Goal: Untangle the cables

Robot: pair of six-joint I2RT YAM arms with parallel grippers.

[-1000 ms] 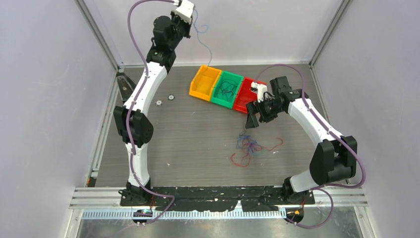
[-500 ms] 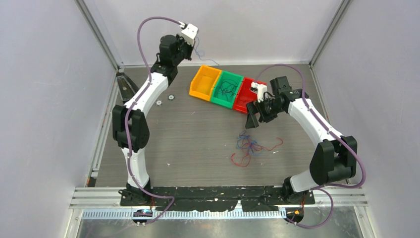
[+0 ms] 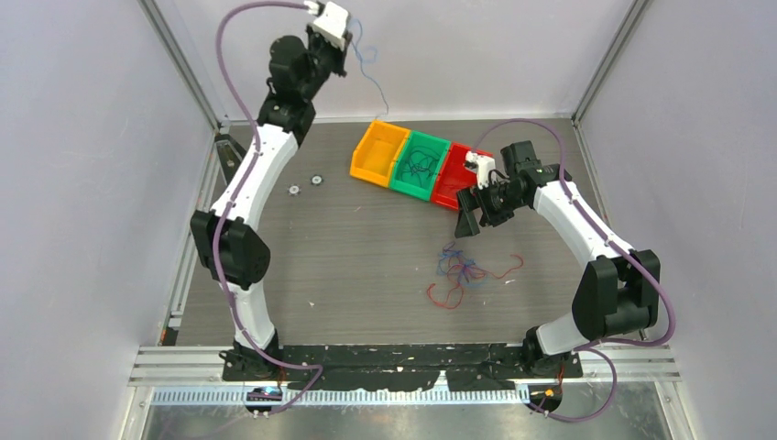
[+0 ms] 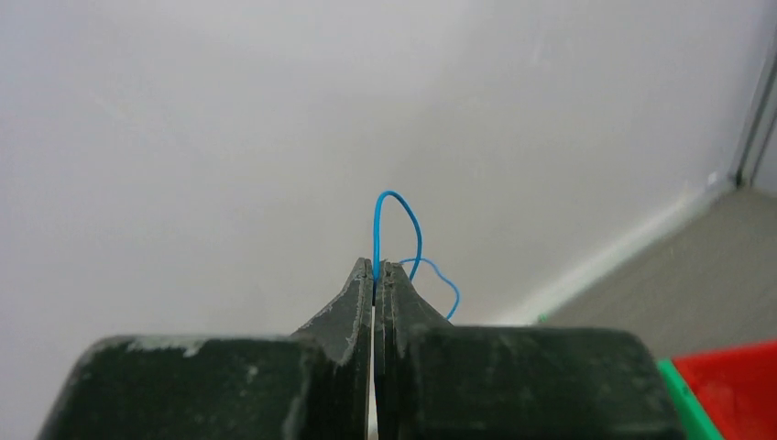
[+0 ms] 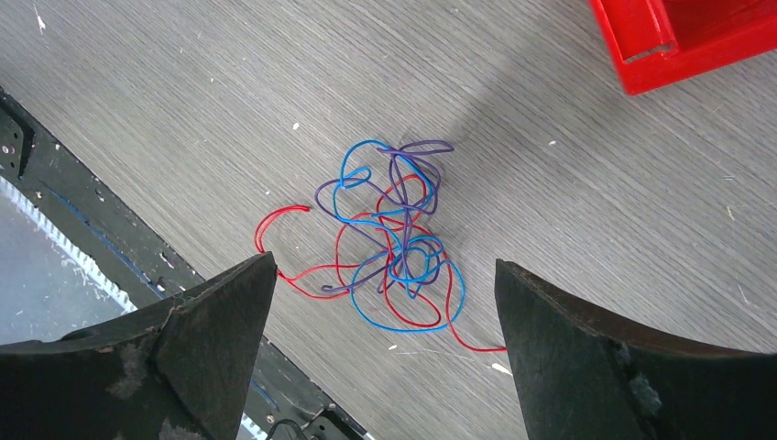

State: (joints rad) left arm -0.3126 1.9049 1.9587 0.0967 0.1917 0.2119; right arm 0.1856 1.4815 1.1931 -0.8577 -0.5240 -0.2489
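The cables are in three places. The nearest group is a small knot of red, blue and purple strands (image 5: 394, 243). It lies on the table (image 3: 348, 257) between the arm bases and the bins, with a red end running out to each side.

The right gripper (image 5: 385, 268) hangs above this knot with its fingers wide apart and nothing between them. The knot shows in the gap when seen from the wrist. I judge that it waits there so that it can come down on the next strand, or press the knot flat while a strand is pulled out.

Behind it, three bins stand in a row, touching each other: an orange bin (image 3: 377, 156), a green bin (image 3: 409, 190) and a red bin (image 3: 451, 179). Dark cables (image 3: 420, 168) lie curled in the green one, so the bins seem to receive the cables by colour. The orange bin looks bare inside.

Farthest away and highest, the left gripper (image 4: 377, 268) is pressed together on a single blue cable (image 4: 396, 215), and a short loop stands out past the fingertips. From above, this cable hangs down freely, with its lower end at the far rim of the orange bin. I cannot tell if it touches. The arm is raised so high probably because the strand is long and floppy and must hang clear before it is lowered into a bin.
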